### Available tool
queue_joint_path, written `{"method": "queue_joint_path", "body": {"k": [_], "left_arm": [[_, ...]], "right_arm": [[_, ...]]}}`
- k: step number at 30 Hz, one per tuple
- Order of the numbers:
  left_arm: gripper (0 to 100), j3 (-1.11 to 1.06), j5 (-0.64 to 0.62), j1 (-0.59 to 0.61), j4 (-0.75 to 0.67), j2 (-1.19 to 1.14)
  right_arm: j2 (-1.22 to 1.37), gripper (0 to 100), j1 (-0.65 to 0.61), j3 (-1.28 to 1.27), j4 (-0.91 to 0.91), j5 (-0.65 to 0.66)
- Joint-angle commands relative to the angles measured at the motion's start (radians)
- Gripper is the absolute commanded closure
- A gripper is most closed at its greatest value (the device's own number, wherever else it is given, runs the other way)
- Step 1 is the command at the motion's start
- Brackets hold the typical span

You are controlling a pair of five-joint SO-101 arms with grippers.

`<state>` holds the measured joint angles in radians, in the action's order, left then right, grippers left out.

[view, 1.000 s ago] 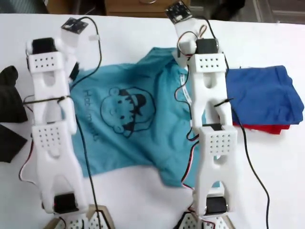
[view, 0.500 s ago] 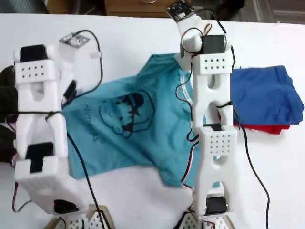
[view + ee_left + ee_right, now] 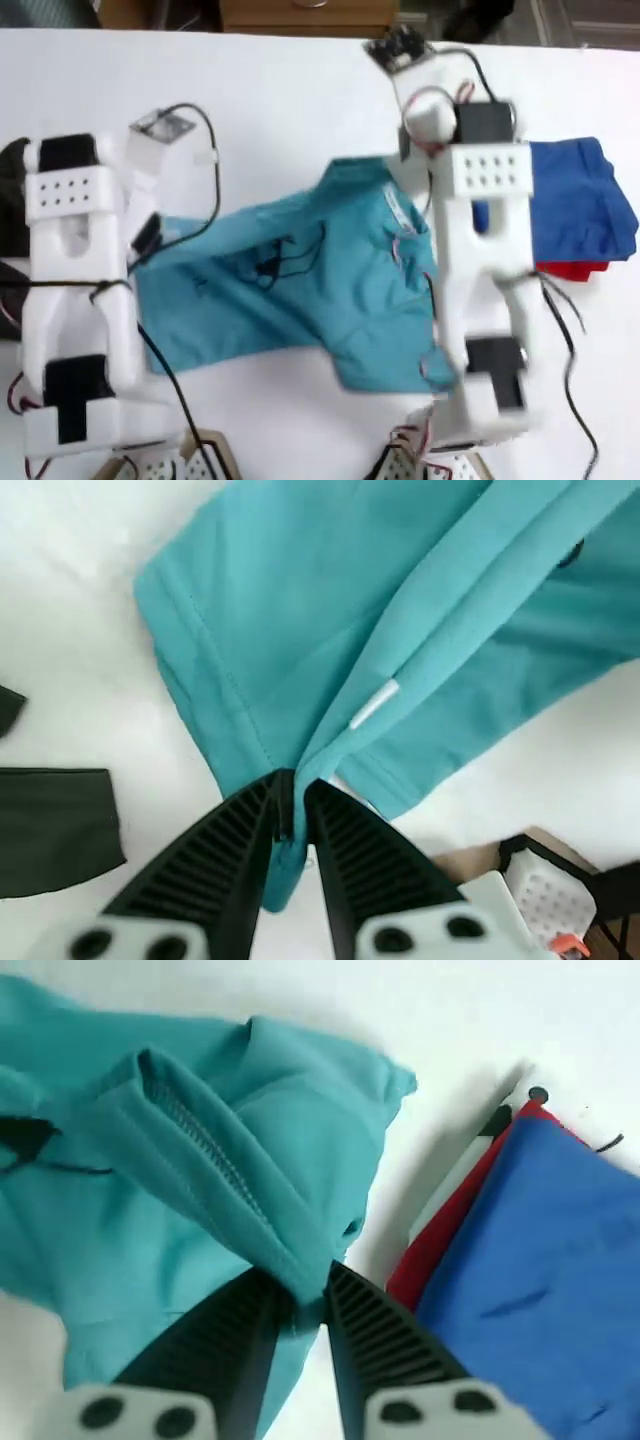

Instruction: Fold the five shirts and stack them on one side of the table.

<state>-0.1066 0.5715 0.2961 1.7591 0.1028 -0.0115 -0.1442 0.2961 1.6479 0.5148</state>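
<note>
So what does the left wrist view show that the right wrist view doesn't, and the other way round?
Left wrist view's own: the left gripper shut on a fold at the edge of the teal shirt, with a black garment lying on the white table beside it. Right wrist view's own: the right gripper shut on a ribbed fold, next to a folded blue shirt stacked on a red shirt. Shared: the teal shirt and the table.

From the high camera we look straight down on the counter, with the arm bases at the near edge. Each wrist camera sits just behind its pincer and looks down along it, very close to the cloth. The left pincer is at the left edge of the teal shirt, and the right pincer is beside the blue shirt. All three views share the teal shirt.
</note>
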Motion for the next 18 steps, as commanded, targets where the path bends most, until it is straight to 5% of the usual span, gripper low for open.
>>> {"method": "queue_joint_path", "body": {"k": [1, 7, 18], "left_arm": [[97, -0.088, 0.006, -0.011, -0.037, 0.074], [97, -0.246, 0.048, -0.031, -0.052, 0.138], [97, -0.515, 0.049, -0.031, -0.172, 0.184]], "right_arm": [[-0.302, 97.9, 0.013, -0.39, -0.119, 0.038], [-0.708, 97.9, 0.042, -0.895, -0.249, 0.114], [-0.997, 97.9, 0.084, -1.267, -0.255, 0.199]]}}
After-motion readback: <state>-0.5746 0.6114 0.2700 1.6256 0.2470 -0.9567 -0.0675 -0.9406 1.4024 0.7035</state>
